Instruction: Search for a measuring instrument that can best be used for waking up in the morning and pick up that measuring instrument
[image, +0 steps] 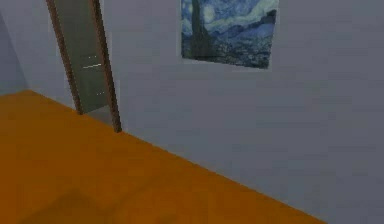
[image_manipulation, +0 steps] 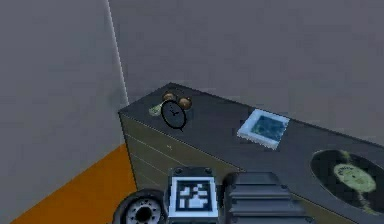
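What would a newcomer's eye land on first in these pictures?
A blue swirling night-sky painting hangs on the grey wall at the forward view's upper right, above a bright orange floor. In the arm side view, a small dark alarm clock with twin bells stands on a dresser, with a blue-and-white flat thing to its right and a dark record farther right.

On the dresser (image_manipulation: 150, 150), the alarm clock (image_manipulation: 176, 113) stands left of the book (image_manipulation: 263, 128), record (image_manipulation: 348, 172) farther right.

floor (image: 90, 160): smooth orange wood; wall (image: 300, 130): matt grey; dresser (image_manipulation: 215, 110): matt dark
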